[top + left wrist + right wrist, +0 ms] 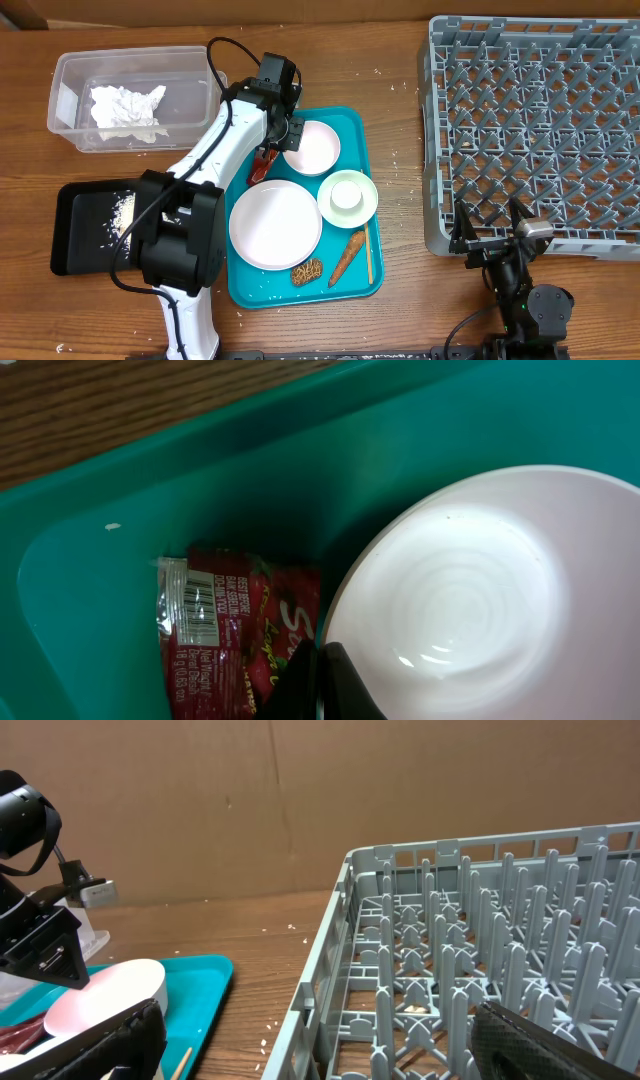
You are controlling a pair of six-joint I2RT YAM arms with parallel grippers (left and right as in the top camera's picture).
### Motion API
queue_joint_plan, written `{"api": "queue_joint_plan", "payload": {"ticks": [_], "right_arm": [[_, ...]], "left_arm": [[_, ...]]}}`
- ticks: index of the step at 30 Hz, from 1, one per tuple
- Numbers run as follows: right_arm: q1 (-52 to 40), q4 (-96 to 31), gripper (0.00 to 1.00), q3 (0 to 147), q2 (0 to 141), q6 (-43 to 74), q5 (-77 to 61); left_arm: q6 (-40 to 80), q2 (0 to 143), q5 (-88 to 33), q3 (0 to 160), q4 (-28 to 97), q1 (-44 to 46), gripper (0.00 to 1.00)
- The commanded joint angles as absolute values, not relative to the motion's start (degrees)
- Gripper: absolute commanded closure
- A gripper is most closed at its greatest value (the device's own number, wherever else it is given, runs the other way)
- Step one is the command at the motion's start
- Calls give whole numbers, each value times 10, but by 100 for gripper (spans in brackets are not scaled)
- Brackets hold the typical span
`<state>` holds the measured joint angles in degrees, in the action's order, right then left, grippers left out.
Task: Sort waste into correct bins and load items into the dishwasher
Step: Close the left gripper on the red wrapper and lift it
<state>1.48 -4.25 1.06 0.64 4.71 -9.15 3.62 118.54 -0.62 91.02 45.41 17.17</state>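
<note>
The wrapper [225, 630] is a red printed film with a barcode panel. I judge it near weightless, limp and slick, so it will crumple and not lift flat. It lies flat on the tray [80, 610] floor at about 10 o'clock, and its right edge is tucked against or just under the rim of the small plate [470, 580], at that plate's 8 o'clock. I would nip it at the free left or lower edge, away from the plate, and pinch hard, because film slides out of a loose hold.

My left gripper [318, 678] sits right at the seam between wrapper and plate, fingers pressed together. I cannot tell whether any film is caught between them.

The clear bin [70, 75], holding crumpled paper [127, 107], stands at 10 o'clock of the tray and looks like the wrapper's home.

My right gripper [493, 232] waits spread wide and empty at the rack's [530, 120] 6 o'clock edge.
</note>
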Motion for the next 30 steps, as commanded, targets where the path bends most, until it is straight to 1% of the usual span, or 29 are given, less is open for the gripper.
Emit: {"api": "queue_joint_plan", "payload": {"ticks": [1,9,11,15,17,20,23,25,29,30], "right_arm": [[16,-40,0,5,3,47,-91],[16,-40,0,5,3,47,-91],[16,-40,0,5,3,47,-91],[16,-40,0,5,3,47,-91],[16,-40,0,5,3,47,-91],[16,-39,0,5,3,47,-91],[16,-39,0,5,3,47,-91],[16,-40,0,5,3,47,-91],[16,-39,0,5,3,47,-91],[16,-40,0,5,3,47,-91]], "left_arm": [[18,1166,-20,910,450,173,96],[-1,1165,-117,910,457,183,96],[0,1165,-106,910,456,188,96],[22,1164,-61,914,455,185,88],[23,1164,-53,921,459,181,83],[23,1164,-46,948,478,171,66],[24,1164,-22,974,496,166,63],[23,1164,-7,987,505,164,55],[9,1165,11,992,517,164,44],[6,1165,17,991,525,164,43]]}}
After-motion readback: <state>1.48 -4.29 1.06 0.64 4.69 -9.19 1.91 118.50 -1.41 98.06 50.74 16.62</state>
